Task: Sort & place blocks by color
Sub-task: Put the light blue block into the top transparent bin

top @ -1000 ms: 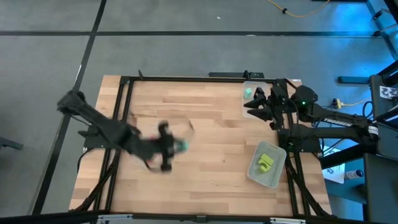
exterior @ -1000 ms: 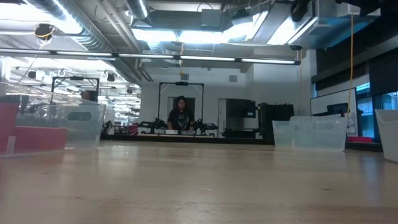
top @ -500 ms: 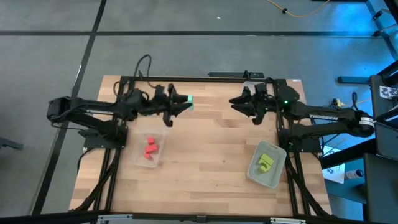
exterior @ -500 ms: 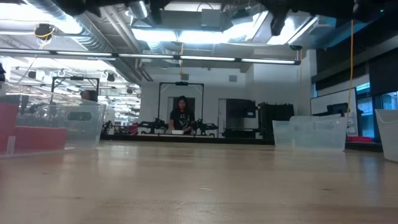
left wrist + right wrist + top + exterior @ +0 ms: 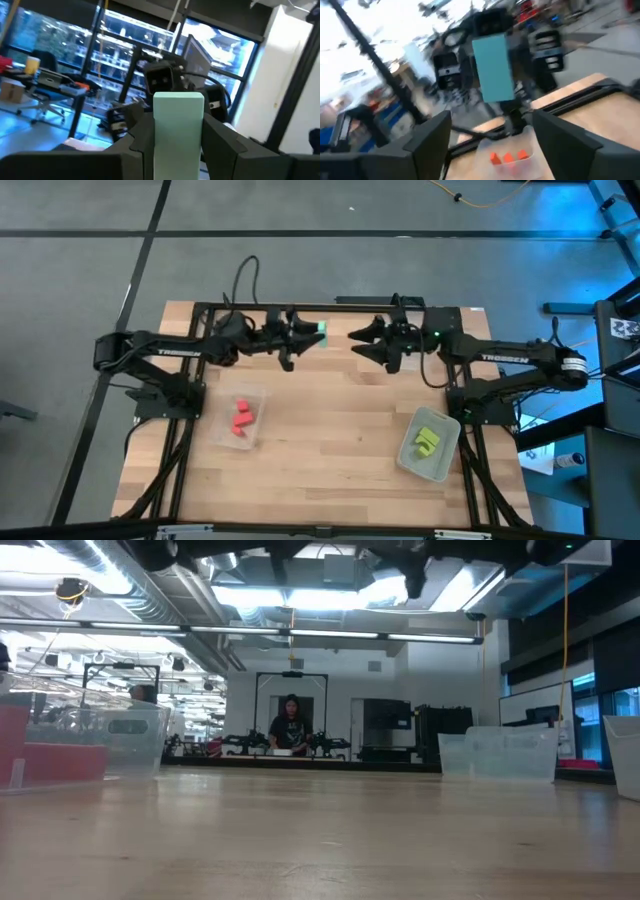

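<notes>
Mint block [image 5: 178,125]: I am holding it clamped in my left pincer [image 5: 312,335], facing my right pincer [image 5: 362,337], which is spread wide; judged light, rigid, smooth; best gripped on flat sides.

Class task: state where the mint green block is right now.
In the high view, the mint green block sits clamped in the left gripper, above the table's far edge, facing the right gripper.

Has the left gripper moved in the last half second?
Yes. The left gripper, shut on a mint block, moved along the table's far edge toward the right gripper.
</notes>
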### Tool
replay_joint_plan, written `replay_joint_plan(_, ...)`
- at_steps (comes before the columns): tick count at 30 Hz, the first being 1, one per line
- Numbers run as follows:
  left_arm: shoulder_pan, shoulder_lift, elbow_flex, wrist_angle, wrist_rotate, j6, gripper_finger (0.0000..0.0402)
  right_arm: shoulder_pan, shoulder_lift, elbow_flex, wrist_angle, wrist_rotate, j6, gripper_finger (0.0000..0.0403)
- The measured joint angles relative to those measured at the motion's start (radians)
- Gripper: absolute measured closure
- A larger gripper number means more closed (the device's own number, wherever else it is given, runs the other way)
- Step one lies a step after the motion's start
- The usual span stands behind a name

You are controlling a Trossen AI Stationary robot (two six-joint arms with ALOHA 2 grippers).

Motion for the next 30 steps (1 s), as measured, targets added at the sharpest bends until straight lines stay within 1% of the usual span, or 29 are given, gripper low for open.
replay_joint_plan(3, -0.020, 0.055, 0.047, 0.004, 0.003, 0.000, 0.0287, 0.025, 0.062, 0.043, -0.013, -0.072, -0.082, 0.0115)
replay_joint_plan(6, -0.036, 0.100, 0.082, -0.003, 0.005, 0.001, 0.0287, 0.041, 0.099, 0.091, -0.073, -0.139, -0.184, 0.0117)
replay_joint_plan(8, -0.043, 0.112, 0.095, -0.001, 0.006, 0.004, 0.0287, 0.040, 0.107, 0.114, -0.112, -0.163, -0.221, 0.0119)
replay_joint_plan(10, -0.047, 0.114, 0.097, 0.003, 0.000, 0.009, 0.0287, 0.040, 0.109, 0.124, -0.127, -0.163, -0.238, 0.0119)
replay_joint_plan(12, -0.053, 0.114, 0.099, -0.009, -0.008, 0.041, 0.0287, 0.043, 0.110, 0.125, -0.125, -0.162, -0.239, 0.0119)
replay_joint_plan(13, -0.060, 0.114, 0.099, -0.017, -0.028, 0.058, 0.0287, 0.043, 0.110, 0.125, -0.126, -0.150, -0.239, 0.0119)
replay_joint_plan(17, -0.087, 0.114, 0.099, -0.025, -0.102, 0.119, 0.0287, 0.045, 0.111, 0.125, -0.149, -0.037, -0.239, 0.0120)
replay_joint_plan(19, -0.097, 0.115, 0.098, -0.034, -0.097, 0.131, 0.0287, 0.043, 0.115, 0.126, -0.143, 0.004, -0.243, 0.0120)
replay_joint_plan(22, -0.111, 0.128, 0.098, -0.031, -0.090, 0.128, 0.0287, 0.044, 0.115, 0.126, -0.140, 0.037, -0.259, 0.0120)
replay_joint_plan(24, -0.118, 0.130, 0.097, -0.037, -0.098, 0.130, 0.0287, 0.044, 0.115, 0.126, -0.145, 0.036, -0.263, 0.0120)
replay_joint_plan(27, -0.123, 0.138, 0.097, -0.029, -0.127, 0.134, 0.0287, 0.050, 0.115, 0.126, -0.142, 0.007, -0.261, 0.0120)
replay_joint_plan(30, -0.122, 0.144, 0.096, -0.032, -0.130, 0.134, 0.0287, 0.068, 0.116, 0.126, -0.147, 0.010, -0.262, 0.0121)
